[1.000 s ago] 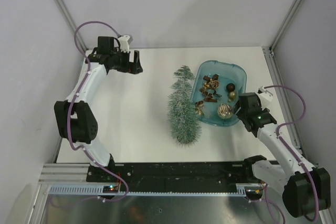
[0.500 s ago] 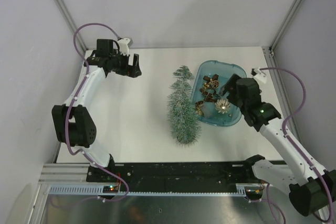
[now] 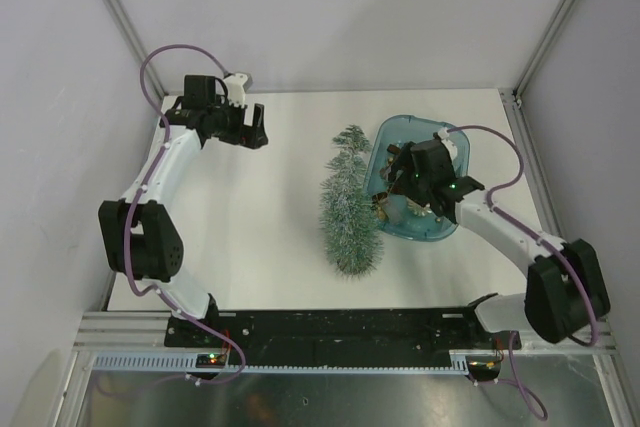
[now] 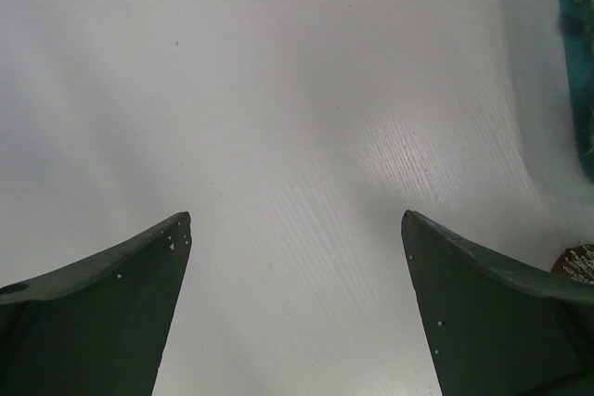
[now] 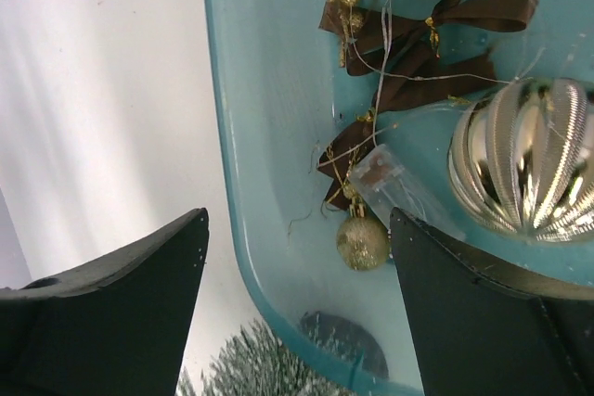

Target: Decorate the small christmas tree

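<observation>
Both the left claw (image 4: 297, 220) and right claw (image 5: 297, 220) gape empty, the right above the blue tray (image 5: 241, 136) holding brown bows (image 5: 418, 44) and gold balls (image 5: 520, 159), with the small christmas tree (image 3: 348, 209) lying on the worktop (image 3: 260, 217) alongside.

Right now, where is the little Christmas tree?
In the top view, the small christmas tree is near the middle, just left of the blue tray.

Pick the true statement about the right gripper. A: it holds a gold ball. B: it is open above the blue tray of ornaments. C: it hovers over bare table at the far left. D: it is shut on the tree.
B: the right gripper stands open over the blue tray, with a small gold ball lying below it, ungripped.
</observation>
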Robot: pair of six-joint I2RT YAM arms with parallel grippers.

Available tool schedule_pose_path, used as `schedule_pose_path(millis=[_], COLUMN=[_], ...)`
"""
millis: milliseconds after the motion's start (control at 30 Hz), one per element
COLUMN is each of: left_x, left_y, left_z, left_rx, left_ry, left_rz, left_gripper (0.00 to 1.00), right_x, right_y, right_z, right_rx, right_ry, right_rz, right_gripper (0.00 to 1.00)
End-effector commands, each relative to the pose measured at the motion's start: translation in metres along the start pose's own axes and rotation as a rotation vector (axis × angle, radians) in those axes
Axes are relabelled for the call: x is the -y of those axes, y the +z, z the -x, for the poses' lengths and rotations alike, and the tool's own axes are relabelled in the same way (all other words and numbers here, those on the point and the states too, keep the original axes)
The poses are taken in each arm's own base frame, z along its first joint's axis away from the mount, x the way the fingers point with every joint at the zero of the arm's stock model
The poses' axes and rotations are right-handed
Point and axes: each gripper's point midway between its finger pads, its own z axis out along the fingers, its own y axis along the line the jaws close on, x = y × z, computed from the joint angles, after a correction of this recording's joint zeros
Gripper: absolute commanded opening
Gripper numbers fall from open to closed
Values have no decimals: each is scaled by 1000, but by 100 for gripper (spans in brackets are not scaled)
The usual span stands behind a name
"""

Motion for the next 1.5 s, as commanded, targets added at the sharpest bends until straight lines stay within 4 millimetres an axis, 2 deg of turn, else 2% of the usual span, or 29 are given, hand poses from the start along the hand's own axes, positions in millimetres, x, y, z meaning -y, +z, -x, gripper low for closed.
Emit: schedule_pose_path(millis=[0,167,367,500,633,700,767,867,933,1033,1200,1333,1367,1400,1433,1467], left_x=[3,1,-1,-2,-5,-5,-5,-3,-1,4,14,21,23,27,30,34], left_y=[-19,-18,-17,-17,-19,-21,-22,-25,-28,-32,-40,-48,-49,-51,-51,-51], left_z=[13,11,8,5,6,7,8,10,11,14,19,28,30,31,32,32], left_rx=[51,46,38,33,36,38,43,51,58,72,100,130,137,142,145,146], left_ry=[55,58,59,62,68,72,75,77,79,82,87,87,88,88,89,90], left_rz=[26,33,42,49,63,69,72,68,59,43,7,-17,-23,-35,-46,-56], left_gripper=[100,100,100,100,100,100,100,100,100,100,100,100,100,100,100,100], right_x=[-19,-5,4,6,7,9,10,6,-2,-30,-91,-139,-150,-166,-177,-192], right_y=[21,45,56,59,61,63,63,56,45,15,-60,-110,-117,-134,-139,-155], right_z=[9,6,10,19,22,22,25,35,47,81,140,179,185,197,200,211], right_rx=[6,-2,47,90,106,108,112,136,172,254,403,452,448,471,467,492], right_ry=[82,123,127,121,116,114,114,111,94,34,-84,-172,-198,-221,-248,-273], right_rz=[59,8,-41,-48,-52,-57,-61,-39,-13,46,180,297,314,347,358,387], right_gripper=[82,79,69,54,23,11,3,0,0,0,0,0,0,0,0,0])
